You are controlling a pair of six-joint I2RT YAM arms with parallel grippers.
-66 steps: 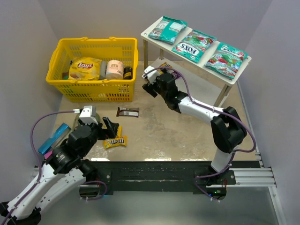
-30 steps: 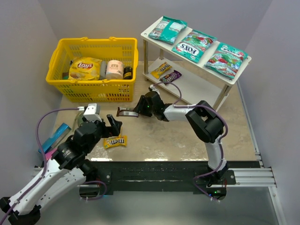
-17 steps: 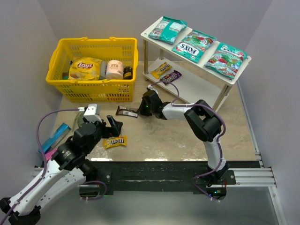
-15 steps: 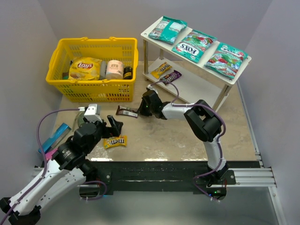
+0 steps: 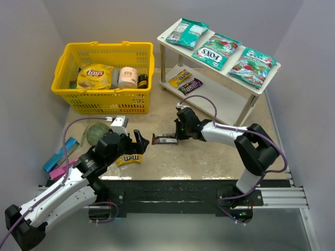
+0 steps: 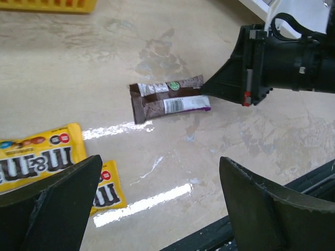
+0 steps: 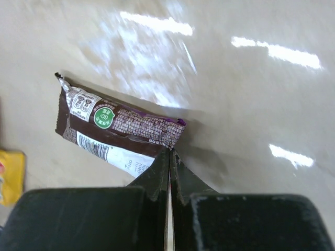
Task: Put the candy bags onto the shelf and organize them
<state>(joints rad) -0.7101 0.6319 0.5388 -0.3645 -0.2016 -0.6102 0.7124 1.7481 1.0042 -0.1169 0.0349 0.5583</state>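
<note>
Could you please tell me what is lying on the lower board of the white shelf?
A yellow packet and a purple packet lie side by side at one end. The rest of the lower board is bare.

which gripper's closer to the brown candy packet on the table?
Right. The right gripper pinches the brown packet at its end, jaws shut; the left gripper sits open, apart from it, by the yellow packets.

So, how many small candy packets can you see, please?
5: yellow packet and purple packet on the shelf's lower tier, brown packet in the right end effector, two more yellow packets on the table. The basket may hide more.
</note>
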